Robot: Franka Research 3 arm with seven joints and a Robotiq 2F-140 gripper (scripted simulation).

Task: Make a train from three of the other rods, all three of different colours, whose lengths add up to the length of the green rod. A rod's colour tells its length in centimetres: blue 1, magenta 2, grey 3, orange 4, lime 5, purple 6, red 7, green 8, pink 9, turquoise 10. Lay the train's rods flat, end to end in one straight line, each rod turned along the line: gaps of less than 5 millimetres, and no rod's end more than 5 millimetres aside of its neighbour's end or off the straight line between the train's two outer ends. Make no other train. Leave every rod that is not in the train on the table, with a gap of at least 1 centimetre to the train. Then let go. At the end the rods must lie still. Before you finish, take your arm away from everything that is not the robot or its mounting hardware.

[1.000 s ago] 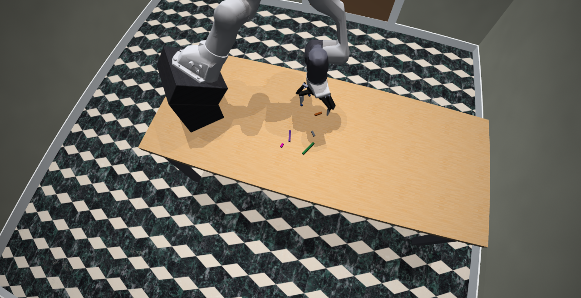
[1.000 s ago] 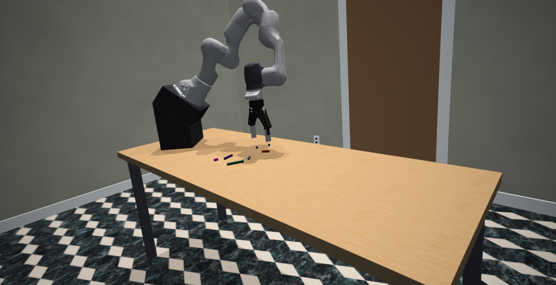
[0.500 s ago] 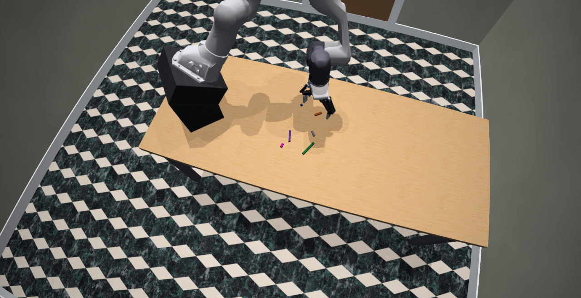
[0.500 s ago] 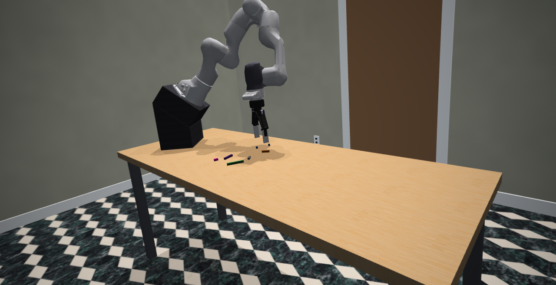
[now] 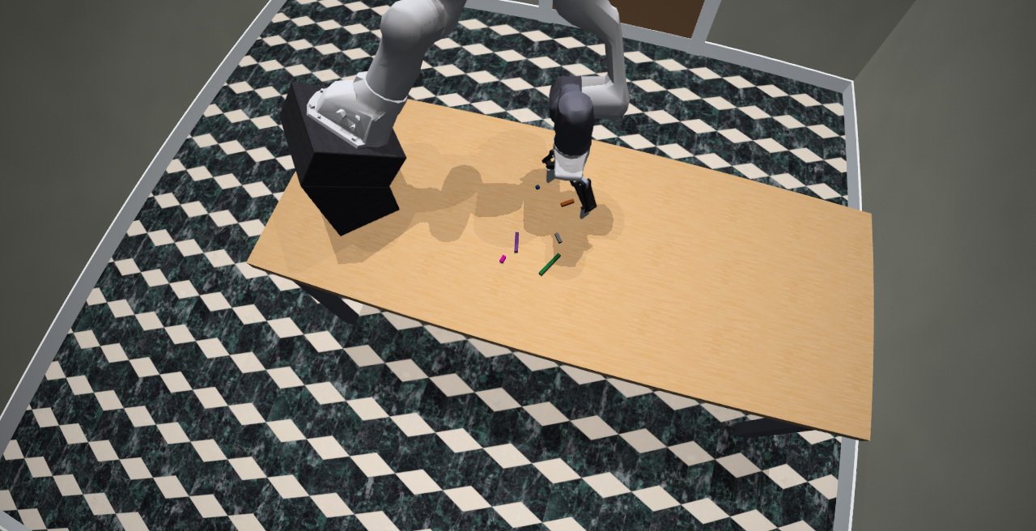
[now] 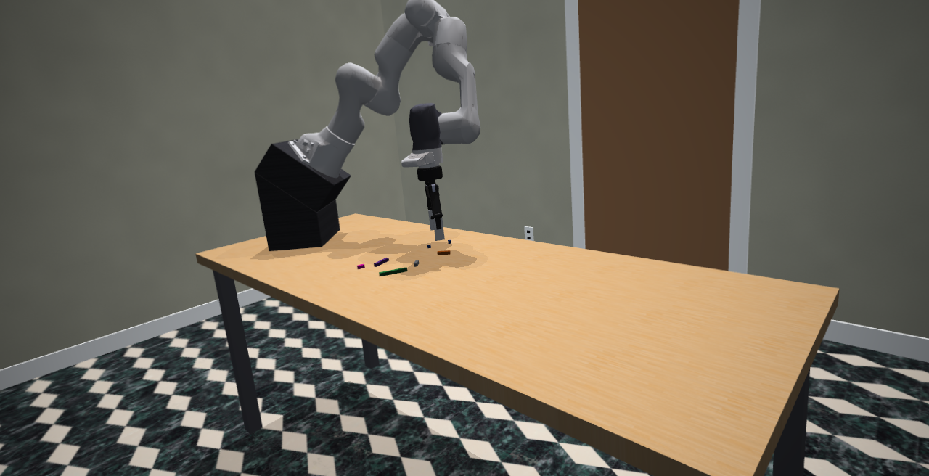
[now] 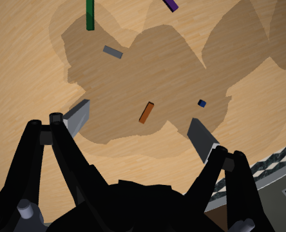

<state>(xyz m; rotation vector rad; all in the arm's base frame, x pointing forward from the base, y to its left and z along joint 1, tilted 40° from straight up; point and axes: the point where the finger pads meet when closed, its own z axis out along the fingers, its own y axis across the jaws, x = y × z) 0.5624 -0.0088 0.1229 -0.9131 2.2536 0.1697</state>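
Black two-finger gripper (image 5: 566, 191) (image 6: 436, 234) (image 7: 140, 118) above the orange square-section rod (image 5: 566, 202) (image 6: 443, 252) (image 7: 146, 113), jaws wide, holding nothing. Likely step: grasp it; square the pads to its long sides, centre, then descend vertically, clear of the small blue cube-like rod (image 5: 537, 186) (image 6: 428, 246) (image 7: 201, 103) beside it.

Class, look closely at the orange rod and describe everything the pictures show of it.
The orange rod is a short, straight bar with flat faces and square-cut ends, plain orange, its material unclear. It lies flat on the table in the arm's shadow, apart from every other rod. In the wrist view it shows between the open hand's spread fingers, slanted, and neither finger touches it.
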